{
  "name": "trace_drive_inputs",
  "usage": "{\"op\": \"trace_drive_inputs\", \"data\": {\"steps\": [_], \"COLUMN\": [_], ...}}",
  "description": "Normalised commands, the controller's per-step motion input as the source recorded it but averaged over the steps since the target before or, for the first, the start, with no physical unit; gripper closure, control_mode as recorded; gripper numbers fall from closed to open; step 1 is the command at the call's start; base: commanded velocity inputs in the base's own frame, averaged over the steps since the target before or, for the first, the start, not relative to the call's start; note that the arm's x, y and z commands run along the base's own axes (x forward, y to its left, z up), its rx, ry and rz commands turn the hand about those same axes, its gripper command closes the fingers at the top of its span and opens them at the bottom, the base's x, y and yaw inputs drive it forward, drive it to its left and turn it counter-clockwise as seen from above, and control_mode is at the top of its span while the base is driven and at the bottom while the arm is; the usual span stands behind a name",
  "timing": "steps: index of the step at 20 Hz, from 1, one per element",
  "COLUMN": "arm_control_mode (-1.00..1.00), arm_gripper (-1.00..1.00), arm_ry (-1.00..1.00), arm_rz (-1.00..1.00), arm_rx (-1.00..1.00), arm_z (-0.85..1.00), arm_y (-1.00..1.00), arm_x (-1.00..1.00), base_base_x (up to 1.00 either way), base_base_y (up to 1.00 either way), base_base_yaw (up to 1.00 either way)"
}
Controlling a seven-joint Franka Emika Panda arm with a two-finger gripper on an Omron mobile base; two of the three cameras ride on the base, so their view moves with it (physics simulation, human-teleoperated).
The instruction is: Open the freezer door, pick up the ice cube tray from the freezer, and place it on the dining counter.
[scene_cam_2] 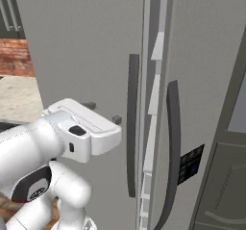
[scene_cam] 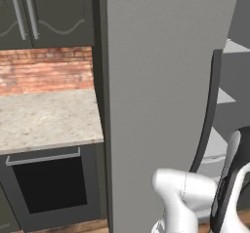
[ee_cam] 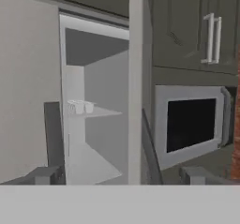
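Two dark fingertips of my gripper (ee_cam: 118, 175) stand well apart at 6 o'clock in the hand view, released and grasping nothing, with the edge of the freezer door (ee_cam: 135, 82) rising between them toward 12 o'clock. At 9 o'clock of that edge the freezer (ee_cam: 91, 68) stands ajar, its pale shelves exposed, and the ice cube tray (ee_cam: 80, 106) rests on the upper shelf. At 3 o'clock sits a microwave (ee_cam: 190, 123) under dark cabinets (ee_cam: 197, 28). In the right base view, my gripper (scene_cam_2: 103, 112) hovers just beside the left door's handle (scene_cam_2: 131, 123).
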Motion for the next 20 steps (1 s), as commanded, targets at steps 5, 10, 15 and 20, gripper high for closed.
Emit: {"op": "trace_drive_inputs", "data": {"steps": [5,10,15,20], "arm_control_mode": [-1.00,-1.00,-1.00,-1.00], "arm_gripper": [-1.00,-1.00,-1.00,-1.00], "arm_ry": [0.00,0.00,-0.01,-0.09], "arm_rz": [-0.39,-0.37,-0.33,-0.22], "arm_rx": [0.00,0.00,0.00,0.00], "arm_z": [0.23,0.07,0.06,0.01], "arm_y": [0.54,0.37,0.22,0.00], "arm_x": [0.05,0.21,0.25,0.28], "base_base_x": [0.00,0.00,0.00,0.00], "base_base_y": [0.00,0.00,0.00,0.00], "base_base_yaw": [0.00,0.00,0.00,0.00]}}
